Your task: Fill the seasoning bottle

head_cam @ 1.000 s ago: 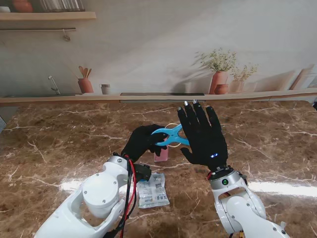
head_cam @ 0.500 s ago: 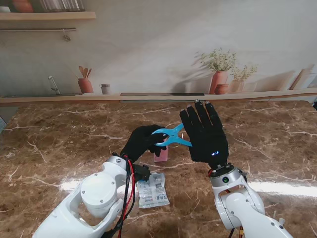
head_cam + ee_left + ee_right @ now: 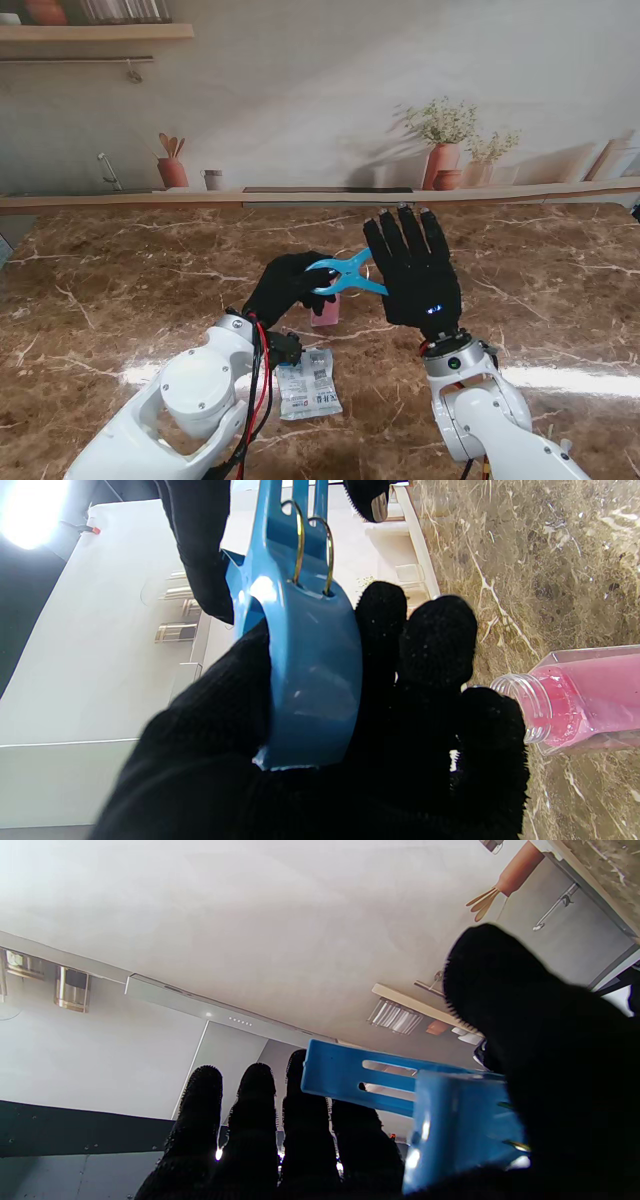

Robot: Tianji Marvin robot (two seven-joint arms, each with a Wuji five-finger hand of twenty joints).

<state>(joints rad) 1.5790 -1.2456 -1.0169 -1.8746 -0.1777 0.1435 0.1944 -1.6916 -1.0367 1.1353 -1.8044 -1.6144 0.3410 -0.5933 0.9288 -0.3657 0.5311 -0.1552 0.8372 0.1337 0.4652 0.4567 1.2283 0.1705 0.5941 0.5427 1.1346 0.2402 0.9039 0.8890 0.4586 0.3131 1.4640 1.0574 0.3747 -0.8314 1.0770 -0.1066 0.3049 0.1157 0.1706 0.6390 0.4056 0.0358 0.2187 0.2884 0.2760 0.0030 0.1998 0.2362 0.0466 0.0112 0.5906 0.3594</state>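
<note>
Left robot hand [image 3: 285, 287] still grips blue clip [image 3: 348, 274]; right robot hand [image 3: 413, 268] (fingers spread) barely shifted.

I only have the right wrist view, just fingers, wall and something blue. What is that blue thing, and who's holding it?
Observer: A blue clip; the left hand grips its jaw end.
Operator: Is my right hand on it?
Observer: The right hand is open, fingers spread, its palm against the clip's other end.
Operator: Where's the bottle?
Observer: The seasoning bottle stands on the table under the left hand, uncapped, pink inside.
Operator: Anything else down there?
Observer: A refill packet lies flat, nearer to me.
</note>
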